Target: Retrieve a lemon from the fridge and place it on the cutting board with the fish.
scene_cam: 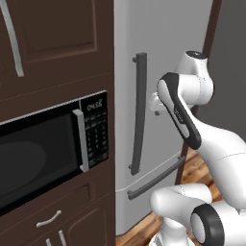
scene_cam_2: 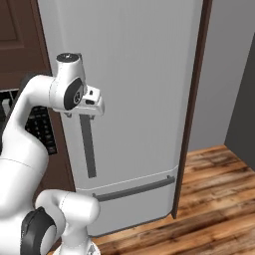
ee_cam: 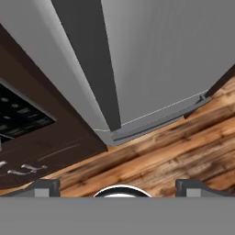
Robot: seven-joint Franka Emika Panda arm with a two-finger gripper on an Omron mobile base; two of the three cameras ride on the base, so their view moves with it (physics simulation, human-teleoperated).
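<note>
The fridge (scene_cam: 163, 48) is a tall light-grey unit with its door shut. A dark vertical bar handle (scene_cam: 140, 115) runs down its left side. My gripper (scene_cam_2: 94, 106) is a gap away from the upper part of that handle (scene_cam_2: 88, 147), pointing down toward the floor. In the hand view the handle (ee_cam: 94, 59) runs down the frame, and my gripper (ee_cam: 118, 187) is open, its fingertips (ee_cam: 43, 186) far apart with nothing between them. The lemon, the cutting board and the fish are out of view.
A black microwave (scene_cam: 43, 153) sits in dark brown cabinets (scene_cam: 57, 38) left of the fridge. Below the door is the drawer's horizontal bar handle (scene_cam_2: 134, 189). A brown side panel (scene_cam_2: 191, 114) borders the fridge on the right, above wooden floor (scene_cam_2: 214, 199).
</note>
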